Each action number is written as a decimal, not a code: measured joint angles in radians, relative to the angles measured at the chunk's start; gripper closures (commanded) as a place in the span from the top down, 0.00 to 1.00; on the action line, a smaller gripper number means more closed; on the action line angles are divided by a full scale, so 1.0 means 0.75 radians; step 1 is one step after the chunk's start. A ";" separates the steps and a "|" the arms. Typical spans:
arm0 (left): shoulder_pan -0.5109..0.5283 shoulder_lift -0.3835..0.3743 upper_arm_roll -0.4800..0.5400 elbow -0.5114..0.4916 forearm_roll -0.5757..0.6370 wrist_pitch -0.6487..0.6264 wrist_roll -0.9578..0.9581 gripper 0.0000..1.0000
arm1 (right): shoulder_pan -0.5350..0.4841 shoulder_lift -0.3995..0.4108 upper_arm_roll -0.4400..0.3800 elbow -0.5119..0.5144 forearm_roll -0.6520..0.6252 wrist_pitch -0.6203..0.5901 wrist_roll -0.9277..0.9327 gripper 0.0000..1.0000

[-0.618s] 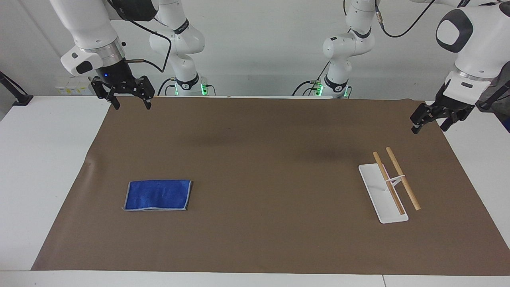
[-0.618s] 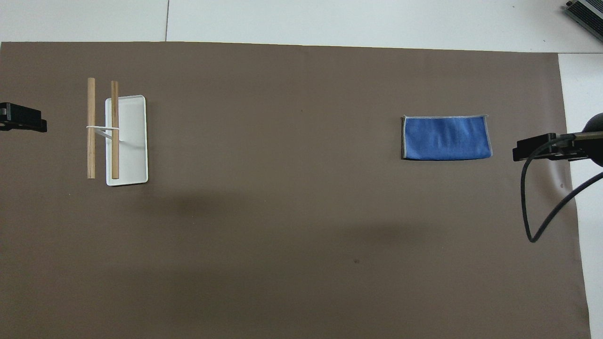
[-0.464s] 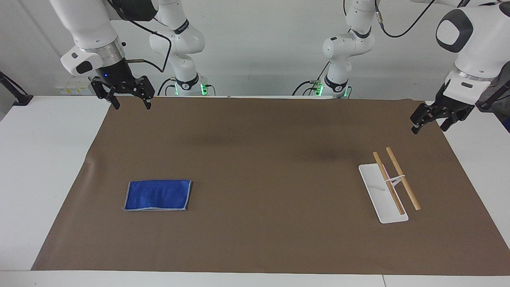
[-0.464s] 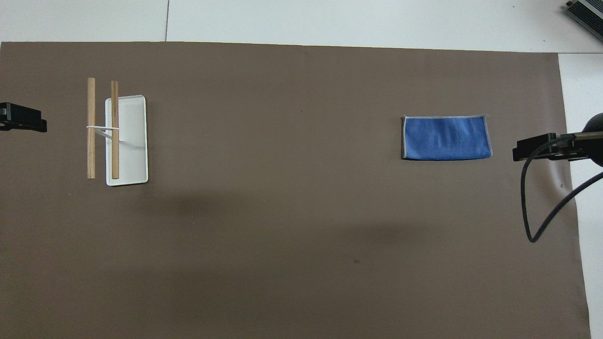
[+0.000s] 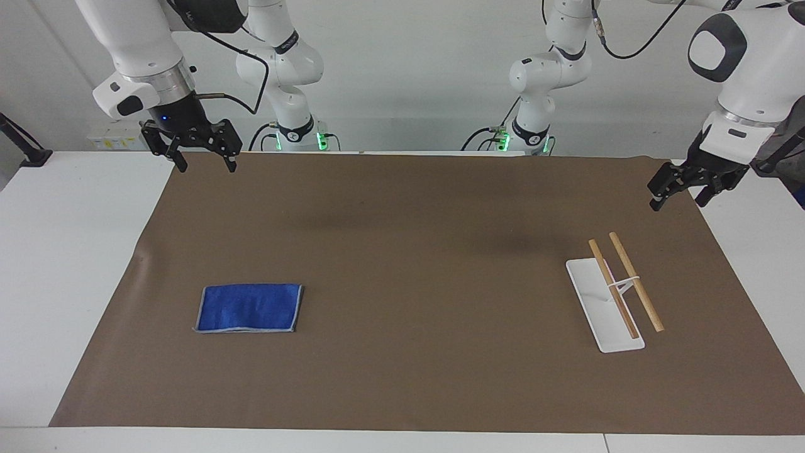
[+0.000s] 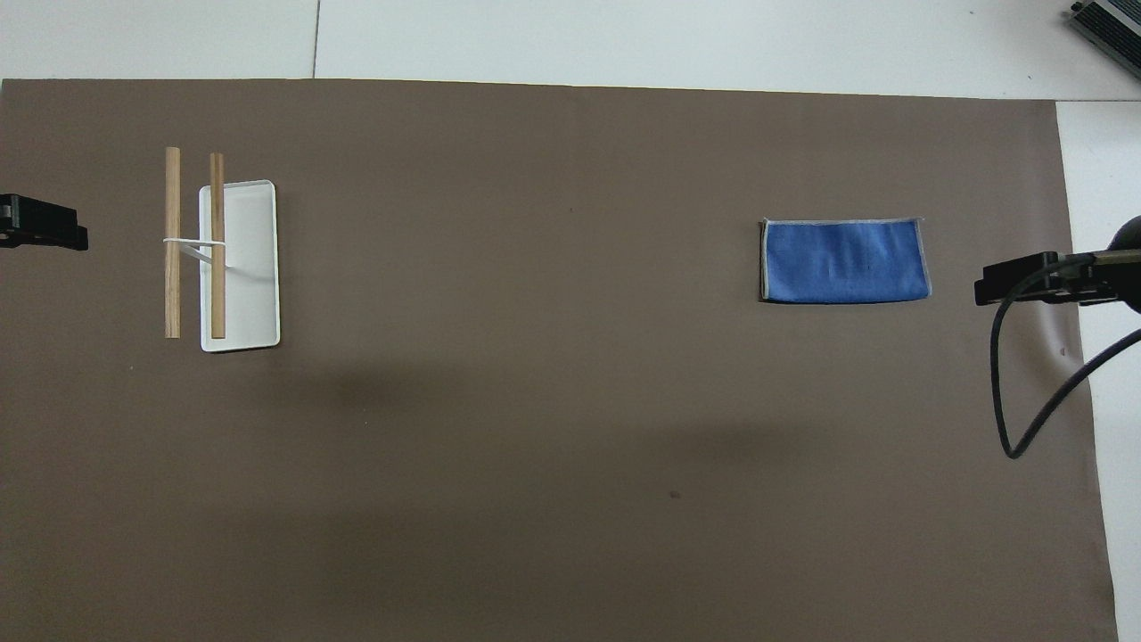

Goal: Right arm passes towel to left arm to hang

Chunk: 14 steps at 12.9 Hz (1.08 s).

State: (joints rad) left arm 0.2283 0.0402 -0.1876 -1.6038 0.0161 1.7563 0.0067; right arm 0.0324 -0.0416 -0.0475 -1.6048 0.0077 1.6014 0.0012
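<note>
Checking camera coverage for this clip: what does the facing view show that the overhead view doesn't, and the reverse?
Only the facing view shows much of both arms, with bases and cables, and both open grippers raised above the mat's edges: the right gripper over its right-arm end, the left gripper over its left-arm end. Only the overhead view shows a grey device at its corner; of the arms just parts of the grippers and a cable show there. Both show the towel lying flat on the brown mat and the white rack with two wooden rods.
</note>
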 measured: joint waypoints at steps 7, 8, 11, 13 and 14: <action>0.000 -0.003 0.000 0.000 0.000 0.000 0.000 1.00 | -0.005 -0.003 -0.009 -0.008 0.000 0.044 0.000 1.00; 0.000 -0.003 0.000 0.000 0.000 0.000 0.000 1.00 | -0.010 -0.002 -0.009 -0.018 0.000 0.087 0.000 1.00; 0.000 -0.003 0.000 0.000 0.000 0.000 0.000 1.00 | -0.019 0.019 -0.010 -0.089 0.000 0.226 0.000 1.00; 0.000 -0.003 0.000 0.000 0.000 0.000 0.000 1.00 | -0.019 0.070 -0.010 -0.126 0.000 0.314 0.000 1.00; 0.000 -0.003 0.000 0.000 0.000 0.000 0.000 1.00 | -0.019 0.101 -0.010 -0.152 0.000 0.373 0.000 1.00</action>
State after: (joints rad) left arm 0.2283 0.0381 -0.1876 -1.6038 0.0161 1.7560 0.0067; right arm 0.0182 0.0338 -0.0549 -1.7190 0.0077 1.8814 0.0012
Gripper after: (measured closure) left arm 0.000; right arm 0.000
